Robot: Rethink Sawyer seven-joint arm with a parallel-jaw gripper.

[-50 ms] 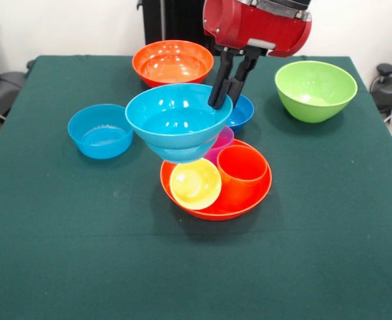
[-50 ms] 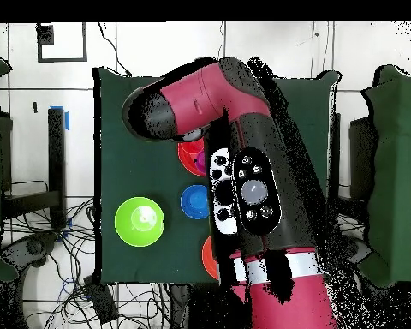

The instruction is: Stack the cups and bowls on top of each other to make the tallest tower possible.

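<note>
Nearest on the green tabletop (image 1: 63, 267) sits a large orange bowl (image 1: 213, 208); inside it a yellow cup (image 1: 195, 183) lies tilted with its mouth toward the camera, touching an orange cup (image 1: 242, 171) just beside it, and a purple cup (image 1: 221, 141) shows partly behind them, largely hidden. Above that cluster a light blue bowl (image 1: 179, 120) hangs clear of the tabletop, tilted a little; a second blue rim shows under it, as though another bowl is nested beneath, though I cannot tell for sure. The jaws of the gripper (image 1: 225, 101) are clenched on the far right rim of this lifted bowl — one black finger (image 1: 219, 83) inside, one outside; the red arm (image 1: 256, 25) comes down from above. To the left another light blue bowl (image 1: 100, 131) rests alone on the cloth; behind the gripper a small dark blue bowl (image 1: 241, 112) peeks out. Farther back stand a second large orange bowl (image 1: 173, 62) and, well apart to the right, the lime green bowl (image 1: 315, 90); in the overhead view the arm covers most of the middle — the lime green bowl and the dark blue bowl show beside it.
</note>
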